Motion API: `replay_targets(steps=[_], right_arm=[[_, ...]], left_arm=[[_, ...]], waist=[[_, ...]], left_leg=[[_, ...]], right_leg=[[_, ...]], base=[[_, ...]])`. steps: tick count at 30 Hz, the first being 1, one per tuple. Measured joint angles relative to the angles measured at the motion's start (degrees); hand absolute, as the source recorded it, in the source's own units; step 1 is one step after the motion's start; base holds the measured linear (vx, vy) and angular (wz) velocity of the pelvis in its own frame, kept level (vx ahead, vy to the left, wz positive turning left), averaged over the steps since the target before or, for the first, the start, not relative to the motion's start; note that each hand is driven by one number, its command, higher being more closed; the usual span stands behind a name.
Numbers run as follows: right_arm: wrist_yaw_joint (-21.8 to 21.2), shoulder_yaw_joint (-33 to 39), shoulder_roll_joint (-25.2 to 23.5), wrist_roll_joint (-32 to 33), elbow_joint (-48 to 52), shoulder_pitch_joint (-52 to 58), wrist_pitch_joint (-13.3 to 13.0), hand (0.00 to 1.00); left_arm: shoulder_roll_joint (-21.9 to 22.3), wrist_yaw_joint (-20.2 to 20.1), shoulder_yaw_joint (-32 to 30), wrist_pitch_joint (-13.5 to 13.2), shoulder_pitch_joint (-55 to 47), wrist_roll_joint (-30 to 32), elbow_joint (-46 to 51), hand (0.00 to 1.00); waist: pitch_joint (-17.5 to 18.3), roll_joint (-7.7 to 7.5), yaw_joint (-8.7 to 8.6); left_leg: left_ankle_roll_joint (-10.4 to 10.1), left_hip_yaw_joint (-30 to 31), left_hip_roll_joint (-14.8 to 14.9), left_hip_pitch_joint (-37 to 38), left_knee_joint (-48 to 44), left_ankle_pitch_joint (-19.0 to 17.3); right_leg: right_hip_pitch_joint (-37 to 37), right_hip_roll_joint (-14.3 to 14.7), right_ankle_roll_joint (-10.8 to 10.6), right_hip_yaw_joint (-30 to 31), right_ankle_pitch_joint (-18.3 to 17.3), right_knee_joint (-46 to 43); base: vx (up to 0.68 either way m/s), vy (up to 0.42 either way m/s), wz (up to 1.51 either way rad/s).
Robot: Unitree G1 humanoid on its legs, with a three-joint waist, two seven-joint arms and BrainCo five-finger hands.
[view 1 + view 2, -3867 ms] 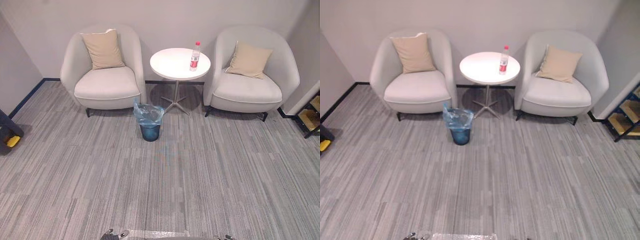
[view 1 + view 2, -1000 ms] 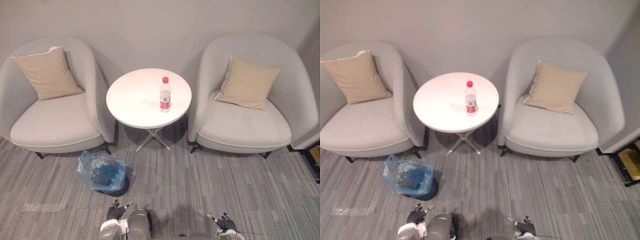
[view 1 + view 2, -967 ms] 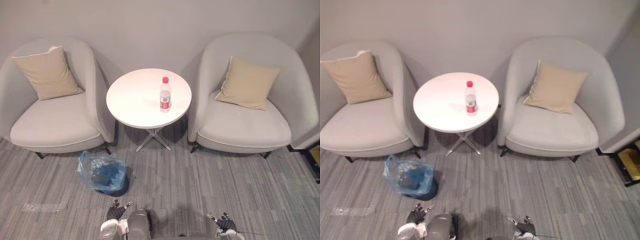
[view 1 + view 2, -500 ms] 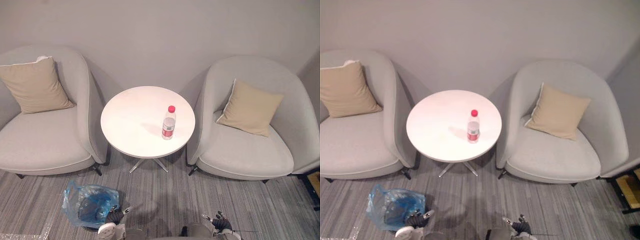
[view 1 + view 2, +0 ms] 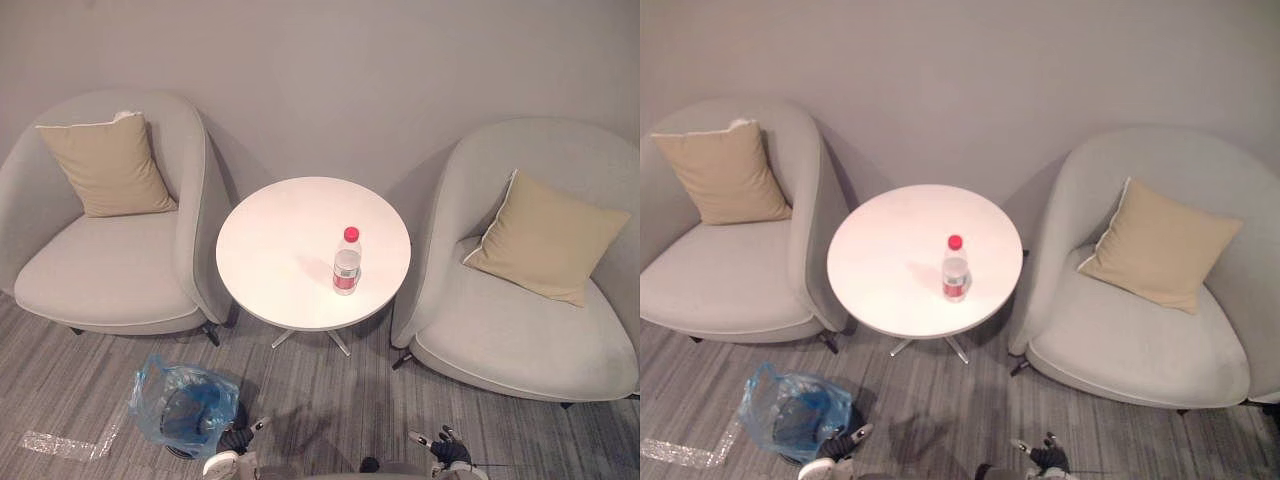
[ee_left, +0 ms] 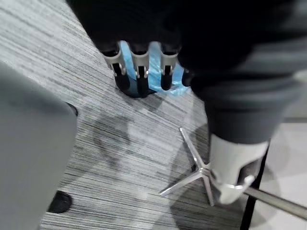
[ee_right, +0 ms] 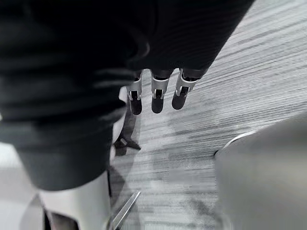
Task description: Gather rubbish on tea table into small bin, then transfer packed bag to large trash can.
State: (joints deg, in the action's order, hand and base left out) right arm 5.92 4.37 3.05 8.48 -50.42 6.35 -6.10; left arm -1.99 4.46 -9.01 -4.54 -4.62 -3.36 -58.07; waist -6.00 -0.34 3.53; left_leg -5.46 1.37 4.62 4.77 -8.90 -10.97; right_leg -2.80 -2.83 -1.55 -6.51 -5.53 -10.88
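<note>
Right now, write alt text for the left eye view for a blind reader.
A red-capped plastic bottle stands upright on a round white tea table between two grey armchairs with tan cushions. On the carpet in front of the left armchair sits a small bin lined with a blue bag.

Soft even light, faint shadow beneath table (image 5: 285, 245)

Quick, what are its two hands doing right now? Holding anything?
Left hand: open, fingers straight, holding nothing.
Right hand: open, fingers straight, holding nothing.
</note>
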Motion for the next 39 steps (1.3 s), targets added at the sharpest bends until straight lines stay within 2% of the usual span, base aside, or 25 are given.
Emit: replay_targets(steps=[5,9,12,16,21,26,34,39], right_arm=[[1.2,-3.7,2.4,-4.9,18.1,-0.4,-0.7,0.00],[2.0,-5.2,4.5,-9.6,25.8,-2.6,-2.6,0.00],[3.4,-5.7,4.6,-12.9,27.6,-4.2,-3.0,0.00],[4.3,-7.7,5.8,-13.1,28.7,-6.0,-3.0,0.00],[7.6,-7.7,6.0,-13.6,29.2,-10.6,-3.0,0.00],[10.0,-7.2,6.3,-12.6,25.6,-17.7,-2.9,0.00],[9.9,-7.4,8.3,-8.2,17.5,-25.4,-2.8,0.00],[9.9,-8.1,8.2,-7.2,15.7,-26.7,-2.8,0.00]], left_arm=[[-1.7,0.1,5.7,-0.2,0.2,0.0,0.1,0.00],[-2.4,0.2,8.5,-0.2,0.5,1.1,0.1,0.00],[-3.0,0.0,9.3,-0.3,0.6,2.1,0.1,0.00],[-3.2,-0.1,10.3,-0.8,0.8,2.2,0.2,0.00],[-3.4,-0.2,10.9,-1.3,0.8,2.1,0.3,0.00],[-3.2,-0.2,11.4,-1.4,1.3,2.1,1.7,0.00],[-2.8,-0.1,12.3,-2.3,2.7,1.7,3.5,0.00],[-2.7,-0.1,12.3,-2.5,3.3,0.9,3.6,0.00]], waist=[[0.0,-0.20,0.11],[0.0,-0.24,0.06],[0.0,-0.36,-0.05],[-0.1,-0.33,0.00],[-0.5,-0.04,0.08],[-2.7,0.78,0.40],[-6.9,2.32,1.70],[-7.8,2.40,2.48]], left_leg=[[0.5,0.9,-1.0,-1.3,0.8,0.8],[0.9,1.1,-1.6,-1.9,0.9,1.1],[1.2,2.1,-2.0,-2.6,1.6,1.4],[1.2,3.2,-2.4,-3.1,1.9,1.9],[1.1,4.9,-2.5,-4.8,1.7,1.9],[1.1,6.0,-2.8,-6.9,0.4,2.0],[1.2,8.5,-3.6,-9.9,-2.0,1.9],[1.3,8.6,-4.0,-10.7,-2.5,1.8]], right_leg=[[1.1,-0.3,-0.5,0.1,4.7,6.1],[2.1,-0.6,-0.7,0.4,7.2,9.6],[2.2,-0.8,-0.9,0.2,8.4,11.3],[2.1,-1.1,-0.9,-0.7,9.0,12.3],[1.5,-1.1,-0.9,-2.2,9.0,12.8],[0.2,-1.2,-0.9,-2.8,9.0,12.7],[-1.4,-2.0,-0.9,-3.8,9.0,10.9],[-2.3,-2.4,-1.1,-3.6,8.7,9.9]], base=[[-0.09,0.058,0.03],[-0.10,0.025,-0.04],[-0.08,0.005,0.04],[-0.02,0.000,0.15],[0.02,0.004,0.15],[0.04,0.015,0.08],[0.00,0.032,0.15],[-0.05,0.026,0.04]])
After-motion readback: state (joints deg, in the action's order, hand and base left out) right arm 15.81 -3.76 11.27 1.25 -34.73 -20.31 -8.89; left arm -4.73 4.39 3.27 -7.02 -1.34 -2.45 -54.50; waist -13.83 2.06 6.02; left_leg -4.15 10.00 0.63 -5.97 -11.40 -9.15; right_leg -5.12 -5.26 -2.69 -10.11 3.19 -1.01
